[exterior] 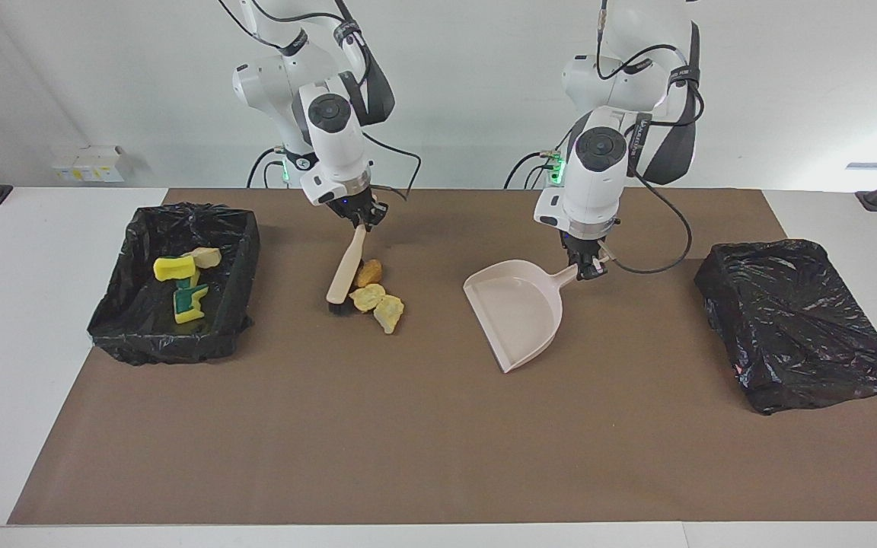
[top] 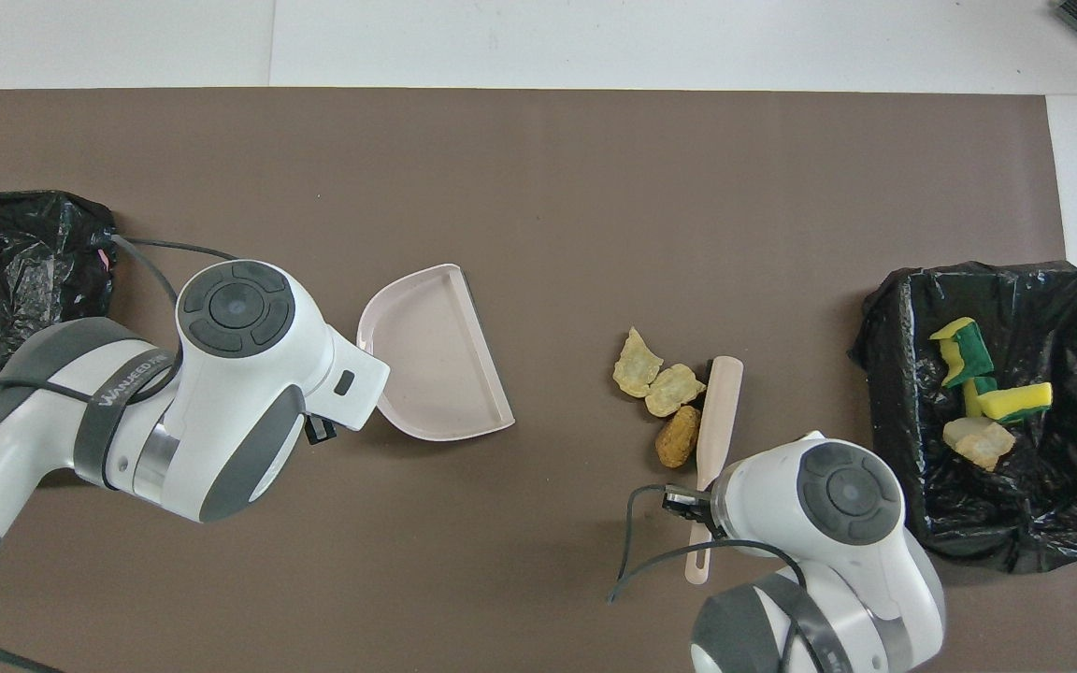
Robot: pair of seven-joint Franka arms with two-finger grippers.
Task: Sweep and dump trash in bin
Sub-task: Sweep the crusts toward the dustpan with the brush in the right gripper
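Trash (exterior: 377,295): three scraps touching brush (exterior: 346,272) bristles mid-mat, more in lined bin (exterior: 244,251) at right arm's end | right gripper (exterior: 363,218) clamps brush handle; left gripper (exterior: 589,262) clamps dustpan (exterior: 518,304) handle | overhead: bare mat between trash (top: 660,393) and dustpan (top: 436,360); covered bin (top: 15,252) at left arm's end.

The only lettering I can make out is on the grey band around the left arm (top: 118,397), and its words are only partly readable.
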